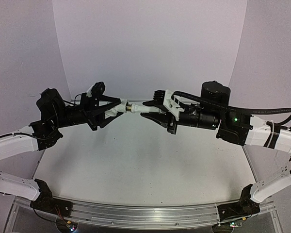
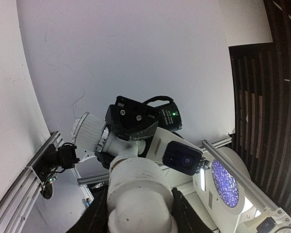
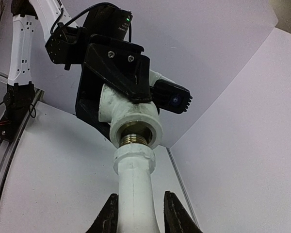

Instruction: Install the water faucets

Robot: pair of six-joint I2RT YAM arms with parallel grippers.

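Observation:
The white tap (image 1: pixel 144 108) and the white elbow fitting (image 1: pixel 118 108) meet in mid-air above the table. My left gripper (image 1: pixel 112 108) is shut on the elbow fitting (image 2: pixel 138 194). My right gripper (image 1: pixel 154 107) is shut on the tap. In the right wrist view the tap's white body (image 3: pixel 136 189) runs up between my right gripper (image 3: pixel 140 206) fingers, and its brass-coloured threaded end (image 3: pixel 136 139) sits in the mouth of the elbow fitting (image 3: pixel 136 121). In the left wrist view the tap's round knob (image 2: pixel 86 133) shows beyond the elbow, side-on. My left gripper (image 2: pixel 138 216) flanks the elbow.
The white table surface (image 1: pixel 145 160) lies below both arms, with white walls behind and at the sides. An aluminium rail (image 1: pixel 136 213) runs along the near edge. The right arm's black cable (image 1: pixel 262 111) loops over its wrist.

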